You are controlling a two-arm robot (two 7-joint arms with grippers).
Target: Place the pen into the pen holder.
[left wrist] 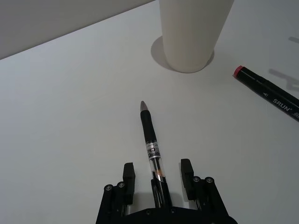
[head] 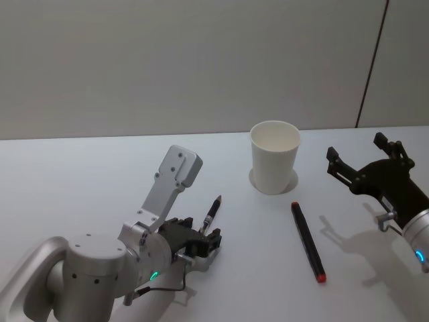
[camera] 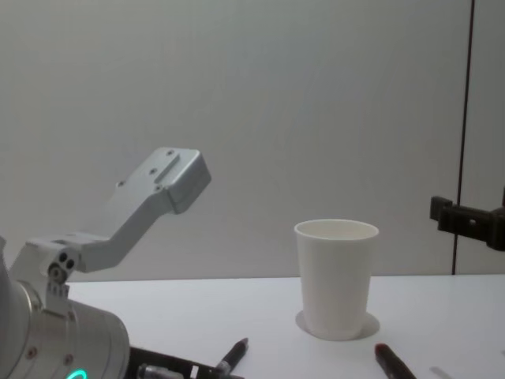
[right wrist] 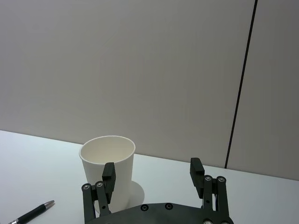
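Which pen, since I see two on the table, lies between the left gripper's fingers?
The slim clear-barrelled pen, straddled by the left gripper's open fingers; the thicker red-capped marker lies apart, nearer the right gripper.

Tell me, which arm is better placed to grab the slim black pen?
Left: the left gripper straddles the slim black pen, fingers open; the right gripper hovers raised, to the right of the white paper cup.

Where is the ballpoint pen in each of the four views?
Head view: ballpoint pen on the table, left of the paper cup, at the left claw.
Left wrist view: ballpoint pen within the open left claw, tip toward the paper cup.
Right wrist view: its end beside the paper cup.
Chest view: low, left of the paper cup.
Shared landmark: the paper cup.
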